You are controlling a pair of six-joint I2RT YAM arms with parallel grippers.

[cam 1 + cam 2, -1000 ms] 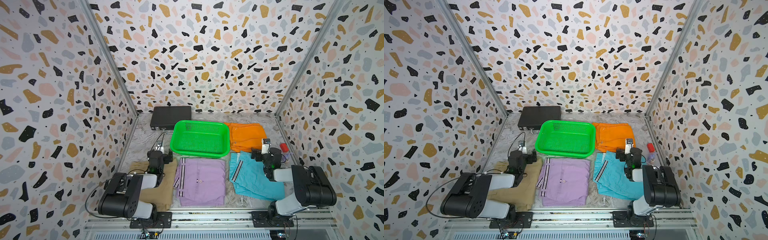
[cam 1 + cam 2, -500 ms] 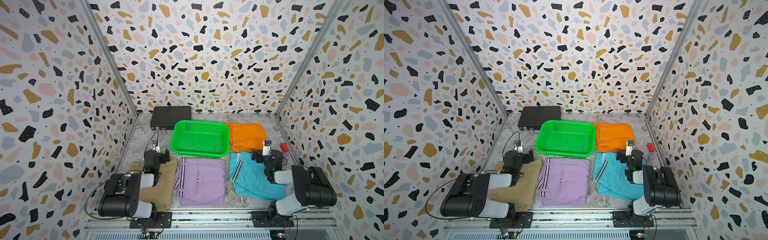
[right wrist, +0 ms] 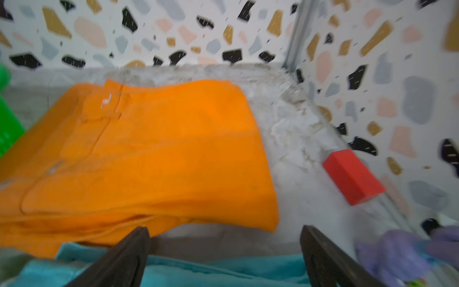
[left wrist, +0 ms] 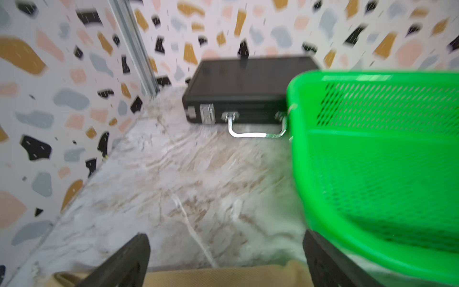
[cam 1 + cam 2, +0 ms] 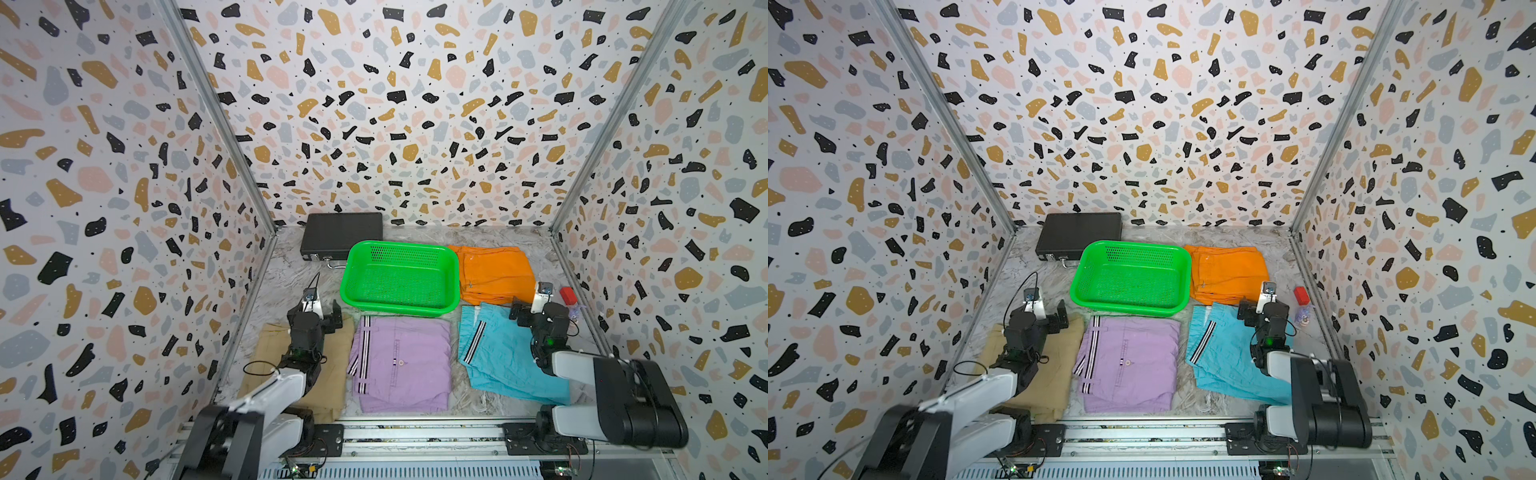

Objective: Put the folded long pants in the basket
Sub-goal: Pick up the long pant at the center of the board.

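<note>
Hovering left gripper [image 4: 226, 238] at tan pants [image 5: 332, 376] edge, basket [image 5: 399, 306] alongside, floor [image 4: 173, 174] ahead

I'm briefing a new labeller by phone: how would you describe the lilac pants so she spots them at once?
Find the bright green basket at the centre. Directly on its near side lie the lilac pants, between the tan pants and the turquoise pants. Only they are lilac, with black-and-white stripes along one edge.

The basket [image 5: 399, 306] is being flanked by a case [image 5: 340, 237] at eleven o'clock, folded pants [image 5: 496, 272] at three, and three more pairs [image 5: 401, 361] at six.
</note>
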